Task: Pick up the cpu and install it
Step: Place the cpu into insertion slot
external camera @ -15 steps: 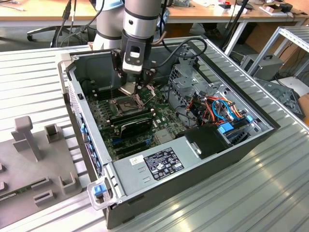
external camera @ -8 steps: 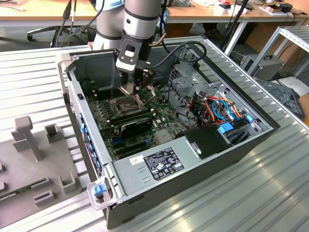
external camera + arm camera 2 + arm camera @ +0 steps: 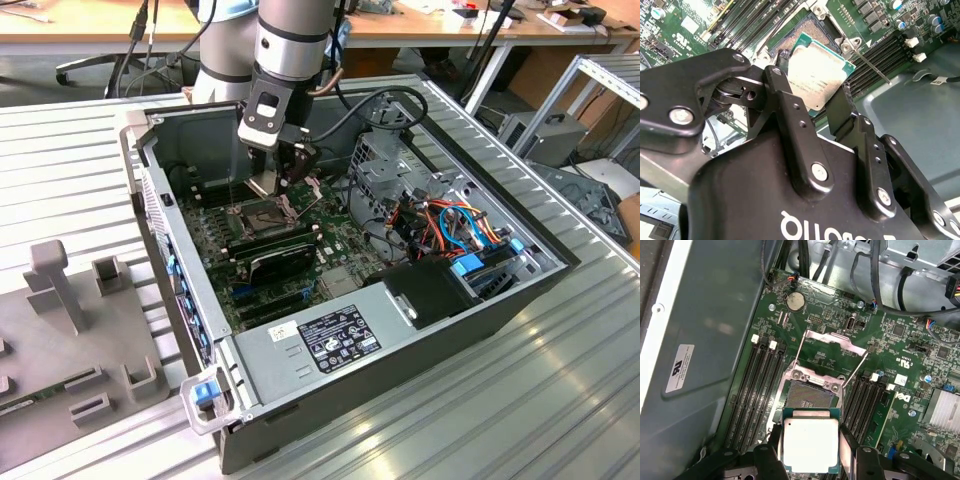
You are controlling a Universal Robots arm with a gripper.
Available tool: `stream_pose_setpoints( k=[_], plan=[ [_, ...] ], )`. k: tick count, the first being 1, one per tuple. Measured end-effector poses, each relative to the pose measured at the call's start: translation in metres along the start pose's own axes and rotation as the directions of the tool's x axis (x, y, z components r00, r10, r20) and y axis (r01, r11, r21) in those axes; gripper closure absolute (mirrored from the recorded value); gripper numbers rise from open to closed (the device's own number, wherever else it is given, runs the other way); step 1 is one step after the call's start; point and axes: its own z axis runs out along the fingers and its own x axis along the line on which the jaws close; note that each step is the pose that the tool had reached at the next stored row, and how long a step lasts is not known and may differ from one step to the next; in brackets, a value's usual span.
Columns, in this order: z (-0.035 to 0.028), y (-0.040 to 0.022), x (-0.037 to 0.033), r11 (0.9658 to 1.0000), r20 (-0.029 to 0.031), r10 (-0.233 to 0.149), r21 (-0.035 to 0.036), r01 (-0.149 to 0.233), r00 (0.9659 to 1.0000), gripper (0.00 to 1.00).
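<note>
Small thin square cpu (image 3: 809, 446), dull grey-tan face with green rim, pinched by two opposite edges between fingers (image 3: 846, 442) of hand (image 3: 810, 440), raised off the board (image 3: 900, 365), hanging over open socket (image 3: 809, 392)

The arm (image 3: 292, 35) is a silver-grey cylinder ringed by a dark band, with a pale blue cap (image 3: 235, 8) on the joint at its far side. A black bracket (image 3: 268, 110) sits at the wrist, and a black cable (image 3: 395, 92) loops off toward the exterior view's right. The gripper (image 3: 810, 95) is glossy black, built of angular linked bars. Its fingers (image 3: 790, 120) are dotted with small holes, round silver screws (image 3: 819, 172) mark the pivots, and white lettering (image 3: 840, 227) runs across the body.
</note>
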Motion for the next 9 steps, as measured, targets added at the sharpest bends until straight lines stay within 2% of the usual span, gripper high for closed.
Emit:
stream_pose_setpoints(
  k=[5,8,9],
  plan=[
    [0.0,0.0,0.0,1.0,0.0,0.005,0.0,-0.005,1.0,0.45],
    [0.0001,0.0,0.0,0.9984,-0.0009,0.056,0.0003,-0.056,0.9984,0.45],
    [0.0003,0.0,0.0,0.9957,-0.0015,0.092,0.0005,-0.092,0.9957,0.45]
  ],
)
